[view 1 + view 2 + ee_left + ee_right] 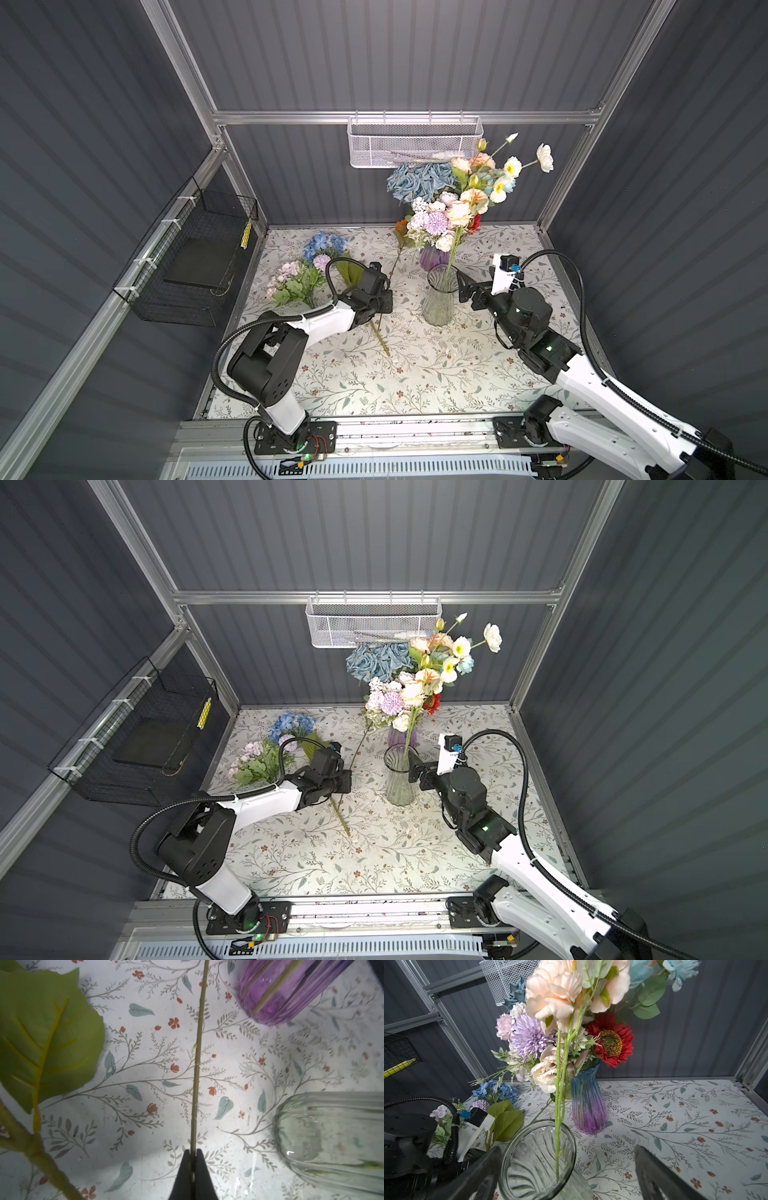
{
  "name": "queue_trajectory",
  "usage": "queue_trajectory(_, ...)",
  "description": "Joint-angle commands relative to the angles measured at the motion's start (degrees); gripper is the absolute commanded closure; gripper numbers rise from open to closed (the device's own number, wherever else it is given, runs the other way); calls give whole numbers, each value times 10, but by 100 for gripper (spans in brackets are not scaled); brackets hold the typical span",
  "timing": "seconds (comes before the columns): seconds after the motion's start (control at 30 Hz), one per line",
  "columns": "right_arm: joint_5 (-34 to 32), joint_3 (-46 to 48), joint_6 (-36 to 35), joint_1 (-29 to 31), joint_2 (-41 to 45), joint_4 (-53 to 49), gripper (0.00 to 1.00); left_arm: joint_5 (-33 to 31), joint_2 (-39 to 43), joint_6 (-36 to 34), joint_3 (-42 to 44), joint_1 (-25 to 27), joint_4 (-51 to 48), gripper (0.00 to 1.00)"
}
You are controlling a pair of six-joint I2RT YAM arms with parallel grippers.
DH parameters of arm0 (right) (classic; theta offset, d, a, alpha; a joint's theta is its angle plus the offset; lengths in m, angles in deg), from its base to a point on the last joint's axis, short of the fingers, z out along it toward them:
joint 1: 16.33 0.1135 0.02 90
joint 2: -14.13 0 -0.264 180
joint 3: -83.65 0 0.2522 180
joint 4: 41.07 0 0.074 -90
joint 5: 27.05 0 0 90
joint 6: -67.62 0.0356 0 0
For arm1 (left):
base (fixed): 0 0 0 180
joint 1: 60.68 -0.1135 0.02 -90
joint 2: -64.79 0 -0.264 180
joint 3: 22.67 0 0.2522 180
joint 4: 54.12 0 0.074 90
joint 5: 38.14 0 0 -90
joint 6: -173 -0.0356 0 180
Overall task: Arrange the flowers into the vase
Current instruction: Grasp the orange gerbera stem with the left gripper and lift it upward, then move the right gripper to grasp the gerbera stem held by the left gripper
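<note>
**Flowers.** One peach-headed stem (556, 1147) stands in the clear glass vase (436, 309), which is upright at mid-table. A full bouquet (436, 220) of blue, lilac, cream, red and white-and-yellow heads fills the blue-to-purple vase (588, 1105) just beyond it. A single long stem (196, 1064) with an orange head (401, 225) runs near to far, low over the tablecloth, left of the clear vase. Its head lies beside the purple vase. Whether the stem rests on the cloth cannot be told. Loose flowers lie at the far left of the table: a blue hydrangea (324, 245), a small lilac head (321, 262) and a pale pink cluster (286, 272) with green leaves.

**Left gripper** (193, 1155). The jaws are closed tight on the long stem, partway along its length. The near end of the stem projects past the gripper.

**Right gripper** (461, 286). The jaws stand wide apart and hold nothing. The gripper sits just beside the clear vase, on its right, at rim height. Contact with the glass cannot be confirmed.

**Surroundings.** The table (415, 382) carries a floral-print cover. A white mesh basket (415, 141) hangs on the far wall, and a black wire basket (195, 257) on the left wall.
</note>
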State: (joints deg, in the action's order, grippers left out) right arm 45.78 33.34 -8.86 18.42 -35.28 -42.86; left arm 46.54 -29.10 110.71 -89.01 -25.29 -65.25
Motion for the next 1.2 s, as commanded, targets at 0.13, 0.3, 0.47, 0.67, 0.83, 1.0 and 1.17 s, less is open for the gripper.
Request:
queue_trajectory(0.13,5,-2,5,-2,20,18,1,-36,75,141,72,-3,118,100)
queue_trajectory(0.3,9,2,4,-2,28,21,1,-119,156,183,113,-3,128,100)
queue_trajectory(0.47,20,3,2,-2,28,26,1,-208,249,171,130,-3,127,100)
queue_trajectory(0.67,39,2,1,-3,27,35,1,-205,332,73,144,-3,211,100)
queue_trajectory(0.83,67,-7,5,-3,24,45,1,-46,336,-49,117,-3,275,100)
queue_trajectory(1.0,137,-33,2,-3,14,40,3,75,323,-103,82,-3,293,100)
queue_trajectory(1.17,200,-70,19,-3,-8,33,22,177,294,-108,58,-2,322,100)
